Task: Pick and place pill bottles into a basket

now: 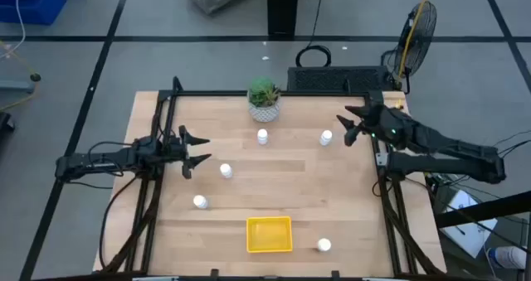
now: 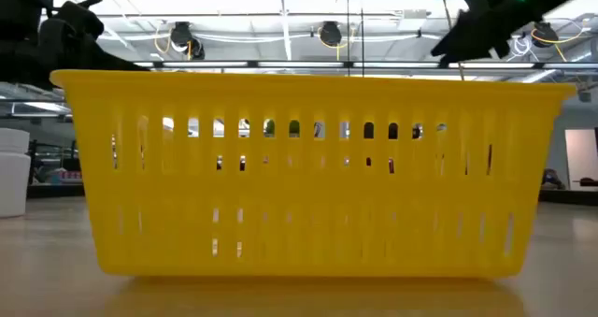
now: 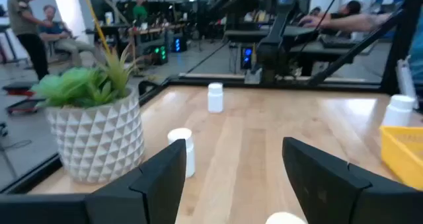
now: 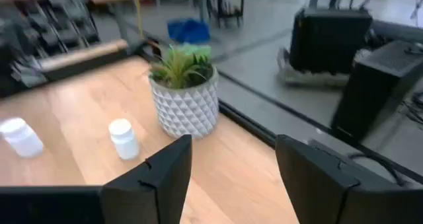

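Observation:
Five small white pill bottles stand upright on the wooden table: two near the far middle (image 1: 262, 136) (image 1: 326, 138), two on the left (image 1: 226, 171) (image 1: 200, 202), and one at the near right (image 1: 323, 245). The yellow basket (image 1: 269, 234) sits on the table at the near middle and fills the low view (image 2: 308, 167). My left gripper (image 1: 203, 148) is open and empty above the table's left part, next to the bottle at the left. My right gripper (image 1: 344, 129) is open and empty at the far right, just right of a bottle.
A white patterned plant pot (image 1: 264, 100) with a green plant stands at the far middle edge; it also shows in the left wrist view (image 3: 99, 135) and the right wrist view (image 4: 185, 105). A black frame (image 1: 166, 107) runs around the table. People show in the room beyond.

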`<action>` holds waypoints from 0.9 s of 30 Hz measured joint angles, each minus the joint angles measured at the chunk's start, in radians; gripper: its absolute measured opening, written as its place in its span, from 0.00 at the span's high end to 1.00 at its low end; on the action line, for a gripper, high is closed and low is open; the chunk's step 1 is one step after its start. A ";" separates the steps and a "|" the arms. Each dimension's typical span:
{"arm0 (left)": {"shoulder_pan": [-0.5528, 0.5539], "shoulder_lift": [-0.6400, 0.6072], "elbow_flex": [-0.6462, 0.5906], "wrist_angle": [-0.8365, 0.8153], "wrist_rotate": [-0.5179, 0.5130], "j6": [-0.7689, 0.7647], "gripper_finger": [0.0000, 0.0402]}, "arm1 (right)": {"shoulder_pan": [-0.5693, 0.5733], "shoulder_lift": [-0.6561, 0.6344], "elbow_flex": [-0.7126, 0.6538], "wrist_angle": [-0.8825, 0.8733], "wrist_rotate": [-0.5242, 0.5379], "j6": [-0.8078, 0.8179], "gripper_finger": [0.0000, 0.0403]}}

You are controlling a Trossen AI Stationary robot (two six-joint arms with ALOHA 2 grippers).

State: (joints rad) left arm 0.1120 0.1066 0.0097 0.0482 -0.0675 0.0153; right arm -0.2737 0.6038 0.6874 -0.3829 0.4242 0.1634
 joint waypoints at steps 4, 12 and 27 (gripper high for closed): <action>0.000 0.000 0.001 -0.018 -0.019 -0.019 0.37 | 0.001 0.155 0.159 -0.107 -0.009 -0.018 0.43; 0.000 0.000 0.002 -0.024 -0.019 -0.030 0.37 | 0.001 0.470 0.405 -0.457 -0.046 0.013 0.30; 0.000 0.000 0.002 -0.028 -0.019 -0.033 0.37 | -0.076 0.772 0.456 -0.594 -0.063 -0.022 0.20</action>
State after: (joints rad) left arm 0.1120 0.1070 0.0116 0.0204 -0.0870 -0.0177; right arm -0.3500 1.3756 1.1435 -0.9771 0.3611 0.1414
